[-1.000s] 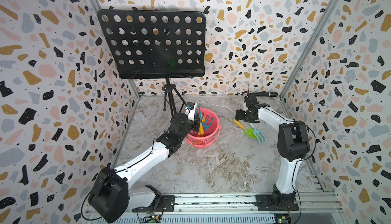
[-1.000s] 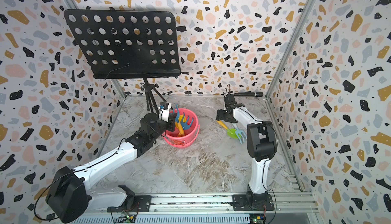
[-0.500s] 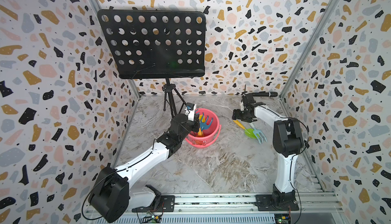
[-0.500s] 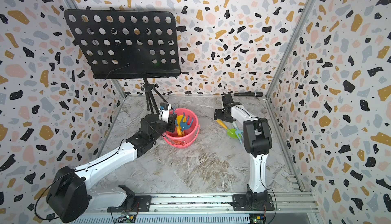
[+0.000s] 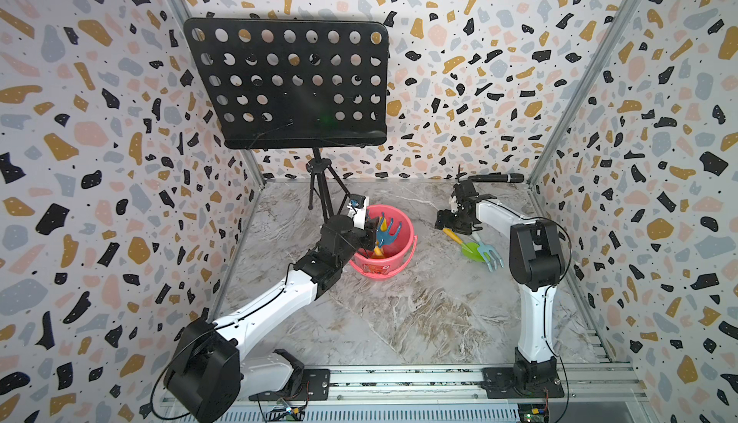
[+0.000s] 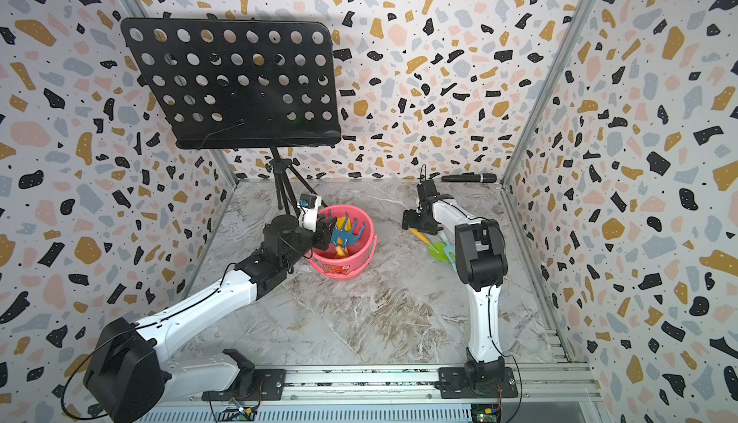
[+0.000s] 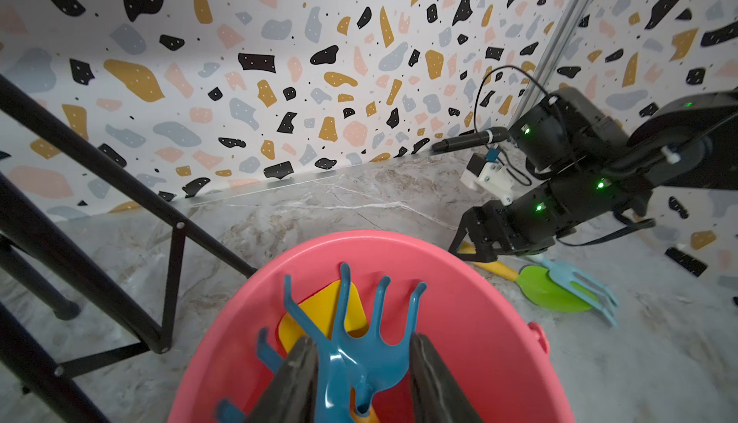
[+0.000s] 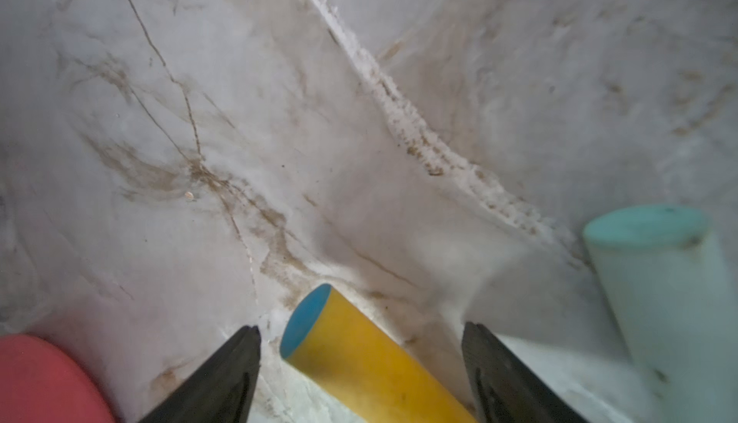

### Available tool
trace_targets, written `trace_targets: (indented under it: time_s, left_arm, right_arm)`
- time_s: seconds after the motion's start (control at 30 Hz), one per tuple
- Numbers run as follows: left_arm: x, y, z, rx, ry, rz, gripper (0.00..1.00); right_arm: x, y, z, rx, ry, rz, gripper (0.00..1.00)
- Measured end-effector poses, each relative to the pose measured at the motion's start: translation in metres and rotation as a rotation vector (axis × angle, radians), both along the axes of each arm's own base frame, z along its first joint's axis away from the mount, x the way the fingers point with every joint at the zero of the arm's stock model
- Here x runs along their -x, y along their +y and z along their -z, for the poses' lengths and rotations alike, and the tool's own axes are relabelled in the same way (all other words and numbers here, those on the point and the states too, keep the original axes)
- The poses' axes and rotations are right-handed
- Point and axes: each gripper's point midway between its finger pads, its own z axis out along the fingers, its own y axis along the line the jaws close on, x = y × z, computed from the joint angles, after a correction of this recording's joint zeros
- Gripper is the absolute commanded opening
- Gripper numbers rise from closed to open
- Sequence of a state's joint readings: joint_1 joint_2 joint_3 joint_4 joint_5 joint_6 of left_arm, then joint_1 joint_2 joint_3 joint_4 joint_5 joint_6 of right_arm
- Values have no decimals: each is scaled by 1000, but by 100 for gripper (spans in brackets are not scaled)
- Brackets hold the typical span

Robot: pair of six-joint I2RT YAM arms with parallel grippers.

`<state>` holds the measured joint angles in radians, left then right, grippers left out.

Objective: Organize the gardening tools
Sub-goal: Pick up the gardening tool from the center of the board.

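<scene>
Pink plastic forms the bucket (image 5: 383,269) near the middle of the marbled floor (image 5: 419,321), and three of the five tools are held in it, heads up: the yellow shovel (image 7: 319,309), a lower blue rake (image 7: 265,349) and an upper blue rake (image 7: 375,361). Two tools are left on the floor, well apart from the bucket and near the right arm: the green spade (image 5: 471,250) and the pale-blue rake (image 5: 489,252), whose head is laid against the spade's blade. The task is judged a little over half done.

The left arm is stretched forward and low, with its wrist brought to the bucket's near rim. The left gripper (image 7: 361,341) is poised over the bucket, jaws parted on either side of the upper blue rake's head. The rake is judged released rather than pinched, though light contact cannot be ruled out.

The right arm is folded sharply at a raised elbow, the forearm angled back and down to the floor. The right gripper (image 8: 361,329) is held wide open astride the end of the spade's yellow handle (image 8: 371,361), which is not yet clasped. The white handle (image 8: 663,301) is seen just beside it.
</scene>
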<state>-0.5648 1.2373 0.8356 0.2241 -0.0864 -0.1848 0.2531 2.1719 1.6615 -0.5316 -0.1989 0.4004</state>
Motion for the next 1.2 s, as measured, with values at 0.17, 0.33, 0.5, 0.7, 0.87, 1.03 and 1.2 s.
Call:
trace_targets:
  time_s: [0.17, 0.33, 0.5, 0.7, 0.87, 1.03, 1.2]
  left_arm:
    - [5, 4, -19, 33, -9, -9, 75]
    - [7, 6, -36, 65, 5, -21, 100]
    - [9, 5, -48, 94, 35, -20, 99]
    - [14, 1, -46, 116, 86, -1, 100]
    - [18, -1, -38, 122, 130, 10, 99]
    - [22, -1, -34, 128, 159, 16, 99]
    - [25, 0, -33, 141, 178, 13, 99]
  right_arm:
    - [7, 12, 2, -77, 27, -8, 81]
    - [29, 22, 0, -170, 61, -13, 78]
    - [70, 30, 0, -213, 122, -28, 76]
    - [126, 33, -7, -223, 165, -61, 74]
    - [164, 19, -11, -187, 188, -57, 74]
    - [196, -3, -18, -113, 198, -37, 78]
    - [211, -27, -41, -24, 144, -4, 84]
